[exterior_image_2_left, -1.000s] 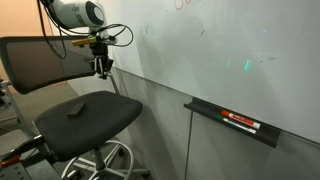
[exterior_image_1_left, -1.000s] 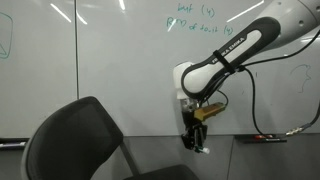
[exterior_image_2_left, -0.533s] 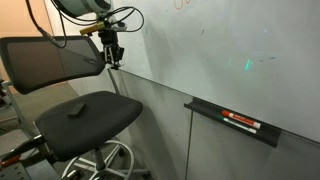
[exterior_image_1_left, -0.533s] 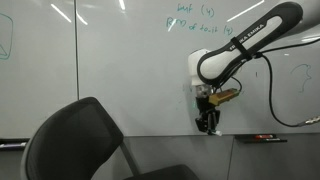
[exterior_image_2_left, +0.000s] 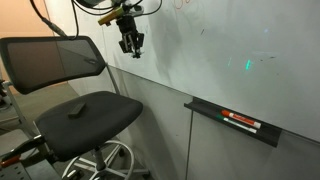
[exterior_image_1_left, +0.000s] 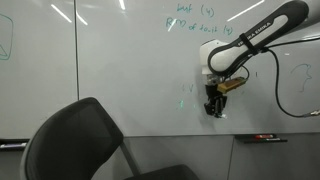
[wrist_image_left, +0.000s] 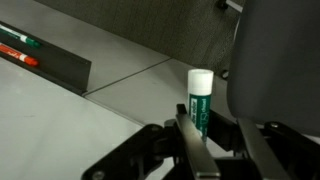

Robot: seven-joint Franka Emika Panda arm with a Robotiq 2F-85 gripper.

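Note:
My gripper (wrist_image_left: 215, 138) is shut on a green marker (wrist_image_left: 199, 98) with a white cap, which sticks out past the fingertips. In both exterior views the gripper (exterior_image_1_left: 214, 108) (exterior_image_2_left: 131, 44) hangs pointing downward, close in front of the whiteboard (exterior_image_1_left: 120, 70) (exterior_image_2_left: 220, 50). It sits below the green writing (exterior_image_1_left: 195, 20). In an exterior view the marker itself is too small to make out between the fingers. The mostly white arm (exterior_image_1_left: 255, 35) reaches in from the upper right.
A black mesh office chair (exterior_image_1_left: 80, 140) (exterior_image_2_left: 75, 100) stands in front of the board, also seen in the wrist view (wrist_image_left: 275, 60). The marker tray (exterior_image_2_left: 235, 122) (wrist_image_left: 50, 62) under the board holds a red and a green marker (wrist_image_left: 18, 48). A cable hangs off the arm.
The arm has risen and travelled along the whiteboard away from the chair, carrying the marker. The grip has not changed.

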